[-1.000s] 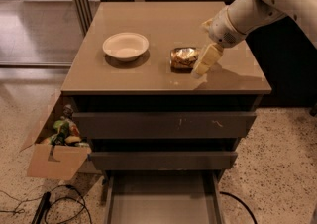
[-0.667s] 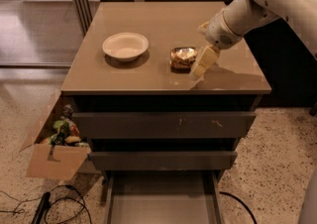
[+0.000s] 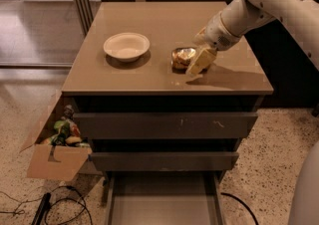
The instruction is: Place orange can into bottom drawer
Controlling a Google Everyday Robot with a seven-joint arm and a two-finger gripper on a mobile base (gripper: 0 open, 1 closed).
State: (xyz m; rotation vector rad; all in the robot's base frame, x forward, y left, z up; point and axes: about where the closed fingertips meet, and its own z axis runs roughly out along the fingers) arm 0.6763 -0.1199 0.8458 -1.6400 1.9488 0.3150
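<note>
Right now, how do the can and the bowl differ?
The can is shiny, orange-gold and brown; the bowl is plain white. The can is narrower than the bowl. The gripper is close beside the can, on the side away from the bowl; the bowl stands well apart from the gripper. Both rest on the cabinet top.

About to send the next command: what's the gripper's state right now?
Gripper: at the right side of the orange can on the cabinet top; still well open, not yet holding it; whether it is closing cannot be told.
</note>
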